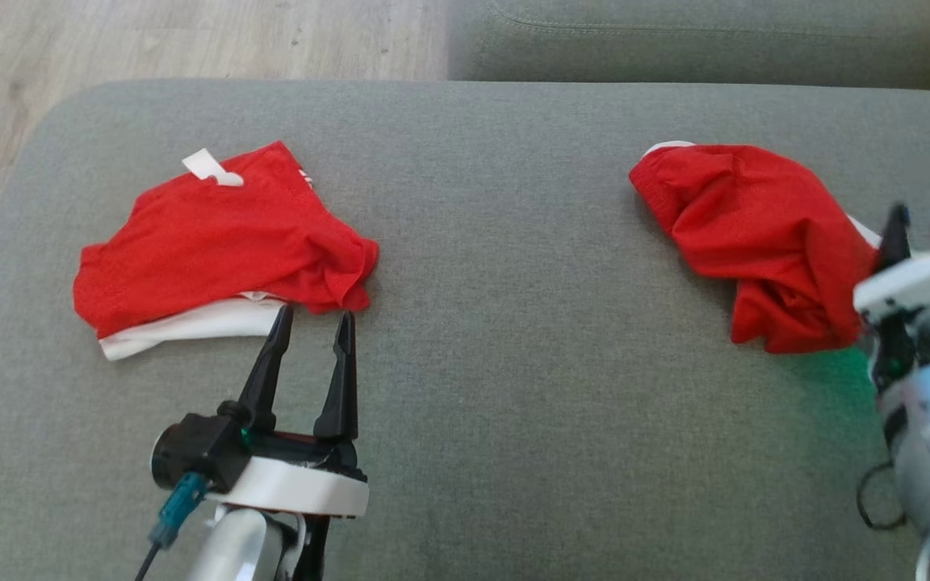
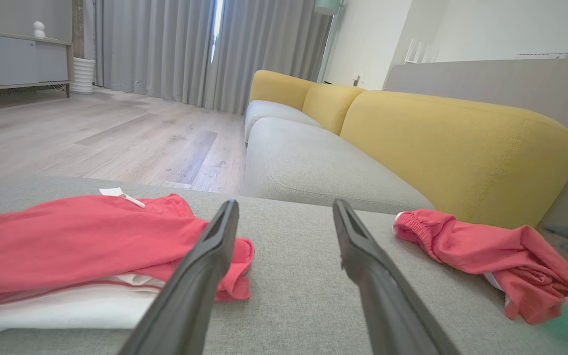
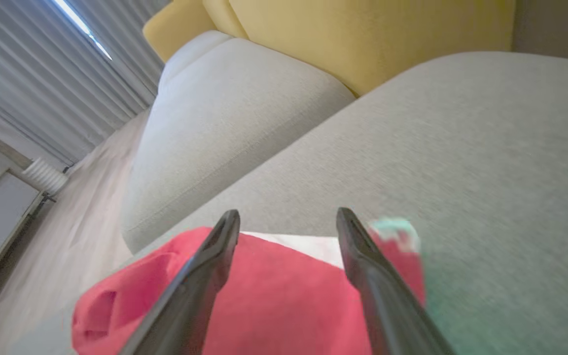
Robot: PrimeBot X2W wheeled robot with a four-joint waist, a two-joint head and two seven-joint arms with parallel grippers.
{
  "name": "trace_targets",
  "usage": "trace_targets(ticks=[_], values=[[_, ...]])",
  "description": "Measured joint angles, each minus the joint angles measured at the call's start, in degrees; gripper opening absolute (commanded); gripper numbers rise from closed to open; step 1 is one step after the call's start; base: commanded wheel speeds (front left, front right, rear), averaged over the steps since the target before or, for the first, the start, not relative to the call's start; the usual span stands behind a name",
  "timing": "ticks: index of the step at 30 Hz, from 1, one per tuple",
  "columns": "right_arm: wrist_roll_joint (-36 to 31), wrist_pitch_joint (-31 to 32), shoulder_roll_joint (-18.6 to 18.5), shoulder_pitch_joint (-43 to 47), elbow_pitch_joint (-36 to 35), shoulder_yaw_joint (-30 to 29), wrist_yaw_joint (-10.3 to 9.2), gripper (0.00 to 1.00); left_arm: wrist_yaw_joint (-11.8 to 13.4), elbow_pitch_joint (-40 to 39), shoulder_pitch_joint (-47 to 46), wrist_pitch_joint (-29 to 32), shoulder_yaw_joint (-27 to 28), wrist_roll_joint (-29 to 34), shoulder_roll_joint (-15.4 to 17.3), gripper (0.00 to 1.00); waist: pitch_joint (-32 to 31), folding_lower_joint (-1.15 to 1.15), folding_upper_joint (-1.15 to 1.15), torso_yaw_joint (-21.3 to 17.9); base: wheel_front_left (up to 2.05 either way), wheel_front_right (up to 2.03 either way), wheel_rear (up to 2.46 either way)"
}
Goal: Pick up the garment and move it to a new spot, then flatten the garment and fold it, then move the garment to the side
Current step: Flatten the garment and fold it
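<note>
Crumpled red garment [image 1: 756, 234] — bunched heap — lying far right.

At the head view's right edge we find the right gripper [image 1: 917, 230] blurred and cut off, hiding the lower right corner of the right garment [image 1: 756, 226]. In the right wrist view the bottom edge crops that garment; a green smear [image 3: 393, 230] there we cannot identify.

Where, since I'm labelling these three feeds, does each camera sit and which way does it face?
Head view: on the head, looking down at the grey cushion; left gripper and right gripper show.
Left wrist view: low along the left gripper's open fingers, toward the yellow sofa.
Right wrist view: along the right gripper's open fingers, over the crumpled red garment.
Shared: both wrist views show the yellow sofa; all three show the crumpled red garment.
</note>
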Motion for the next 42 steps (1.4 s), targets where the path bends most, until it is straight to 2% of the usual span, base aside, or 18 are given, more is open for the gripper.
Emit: trace_targets(ticks=[6,8,13,19,24,32,42], values=[[-8.0,-1.3,1.3,-2.0,-0.2,-1.7,0.00,1.00,0.1,0.1,-0.1,0.0,0.1,0.0,0.0,1.00,-0.5,-0.01,0.00,-1.0,0.00,0.00,0.00],[-11.0,-1.3,2.5,-1.8,-3.2,-0.9,0.00,1.00,0.1,0.1,-0.1,0.0,0.2,0.0,0.0,1.00,-0.8,0.00,0.00,-1.5,0.00,0.00,0.00],[-14.3,-1.4,8.0,2.4,-23.9,5.4,0.00,1.00,0.5,-1.3,-0.1,0.0,1.3,-0.9,0.0,1.00,-1.8,-0.01,0.00,-2.9,0.00,0.00,0.00],[-11.6,-1.5,8.3,21.1,-44.9,15.6,0.00,1.00,0.6,-2.5,0.7,0.0,1.6,-1.0,0.0,1.00,-2.9,-0.01,0.00,-4.9,0.00,0.00,0.00],[-9.9,-1.5,9.0,32.3,-55.6,19.3,0.00,1.00,0.5,-2.9,0.9,0.0,1.7,-1.0,0.0,1.00,-3.4,-0.01,0.00,-6.1,0.00,0.00,0.00],[-10.6,-1.5,9.2,40.5,-60.0,22.1,0.00,1.00,0.0,-2.6,1.8,0.0,1.6,-1.0,0.0,1.00,-3.8,-0.01,0.00,-7.0,0.00,0.00,0.00],[-14.3,-1.5,9.2,40.8,-61.2,22.5,0.00,1.00,0.0,-2.0,2.0,0.0,1.1,-1.1,0.0,1.00,-2.2,-0.01,0.00,-6.2,0.00,0.00,0.00]])
